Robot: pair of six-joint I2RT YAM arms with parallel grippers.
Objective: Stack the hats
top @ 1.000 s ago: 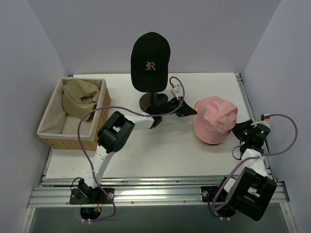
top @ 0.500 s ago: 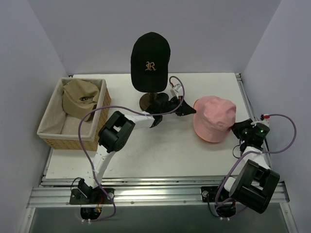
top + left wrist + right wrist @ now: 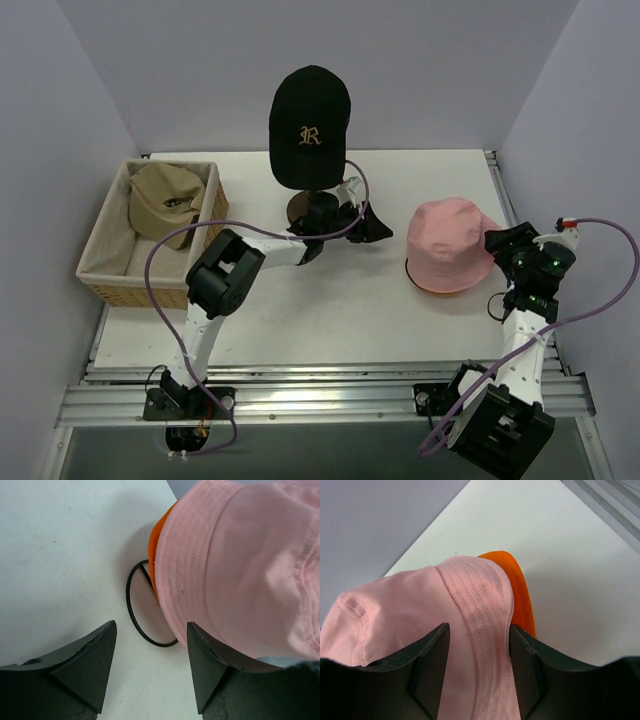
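Note:
The pale pink hat (image 3: pixel 450 243) sits on the table at the right, pulled over the bright orange hat (image 3: pixel 520 592), whose rim (image 3: pixel 152 547) peeks out beneath it. My left gripper (image 3: pixel 376 229) is open just left of the pink hat (image 3: pixel 240 565), over bare table (image 3: pixel 151 628). On the hat's right side my right gripper (image 3: pixel 497 243) is open, with the pink brim (image 3: pixel 485 630) lying between its fingers (image 3: pixel 477 630). The black cap with the gold "R" (image 3: pixel 310 120) rests on the head form. Inside the basket lies the tan cap (image 3: pixel 163 198).
A wicker basket (image 3: pixel 100 270) with a cloth liner stands at the left. The head form's dark stand (image 3: pixel 300 208) is behind the left gripper. A thin black ring (image 3: pixel 131 605) lies under the hats' left edge. Walls close in the sides and back.
Both grippers went from shut to open and let go of the pink hat, which settled lower over the orange one. The left gripper drew back left; the right gripper rose.

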